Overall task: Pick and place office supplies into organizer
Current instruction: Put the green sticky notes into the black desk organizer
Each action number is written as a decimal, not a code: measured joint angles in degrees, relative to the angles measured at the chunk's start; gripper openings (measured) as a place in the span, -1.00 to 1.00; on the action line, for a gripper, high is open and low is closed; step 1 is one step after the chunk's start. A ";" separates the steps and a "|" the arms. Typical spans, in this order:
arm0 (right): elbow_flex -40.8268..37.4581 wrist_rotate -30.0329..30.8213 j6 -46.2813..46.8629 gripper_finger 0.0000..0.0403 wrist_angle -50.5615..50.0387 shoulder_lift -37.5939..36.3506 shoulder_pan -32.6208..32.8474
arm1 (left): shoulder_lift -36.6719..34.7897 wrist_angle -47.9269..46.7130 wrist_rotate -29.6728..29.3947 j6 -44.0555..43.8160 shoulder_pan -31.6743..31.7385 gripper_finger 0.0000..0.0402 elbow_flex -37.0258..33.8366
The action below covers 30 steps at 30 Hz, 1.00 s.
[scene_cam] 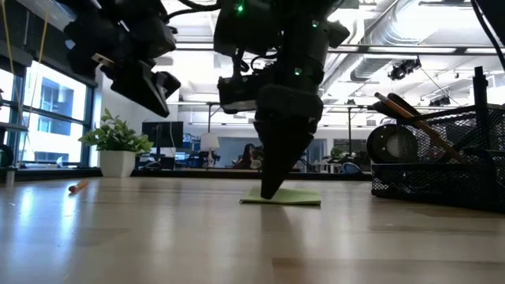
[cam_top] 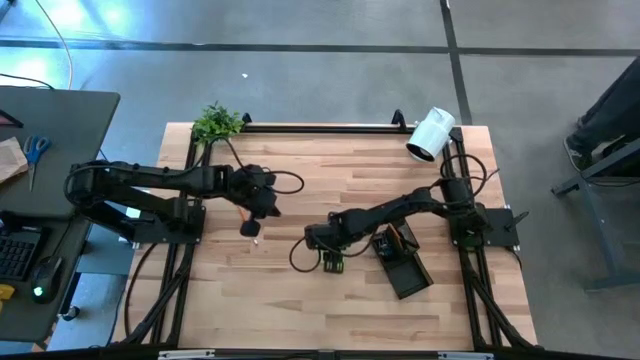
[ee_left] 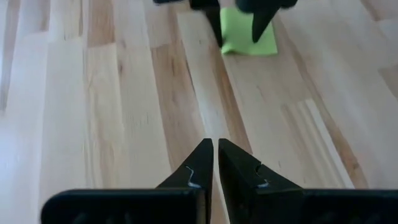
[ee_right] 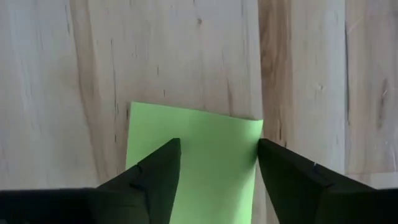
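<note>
The lime-green sticky-note pad [ee_right: 194,144] lies flat on the wooden table [cam_top: 300,300], near its middle. My right gripper [cam_top: 333,262] stands over it, pointing down and open. One finger is over the pad's top face and the other at its side edge. The black mesh organizer [scene_cam: 442,175] sits just right of it [cam_top: 402,264], with pens and a round handle sticking up from its cup. An orange pencil [scene_cam: 77,187] lies on the table to the left. My left gripper [ee_left: 215,152] hovers above bare wood left of the pad, shut and holding nothing. My right gripper comes at the sticky-note pad from above with open fingers [ee_right: 163,167], its tips [scene_cam: 268,192] reaching down to the level of the pad's top face [ee_right: 205,134]. I cannot tell whether they touch it. The pad lies flat on the table.
A potted plant [cam_top: 218,122] stands at the table's far left corner and a white cylindrical container [cam_top: 432,135] at the far right. A dark desk [cam_top: 60,110] with blue-handled scissors [cam_top: 35,150] stands beyond the left edge. Bare wood shows along the near side.
</note>
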 joint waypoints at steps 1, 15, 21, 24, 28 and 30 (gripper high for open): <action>0.06 0.16 -0.13 0.00 -0.37 0.09 0.23 | 0.00 -0.59 -0.41 0.03 0.00 -0.92 0.00; 9.44 -1.45 -0.61 -0.69 -14.21 0.61 1.75 | 0.00 -1.97 -2.71 -0.07 -0.02 -0.92 0.00; 15.46 -5.93 4.26 -0.91 -24.58 0.52 3.09 | 0.00 -2.01 -2.71 -0.07 -0.02 -0.92 0.00; 17.04 -9.27 7.41 -0.97 -29.01 0.46 5.48 | 0.00 -2.24 -2.71 -0.04 -0.02 -0.92 0.00; 18.21 -11.34 14.32 -0.96 -33.80 0.43 9.64 | 0.00 -2.61 -2.71 -0.05 -0.02 -0.92 0.00; 18.33 -11.33 18.46 -0.92 -35.71 0.32 12.05 | 0.00 -2.73 -2.71 -0.07 -0.02 -0.92 0.00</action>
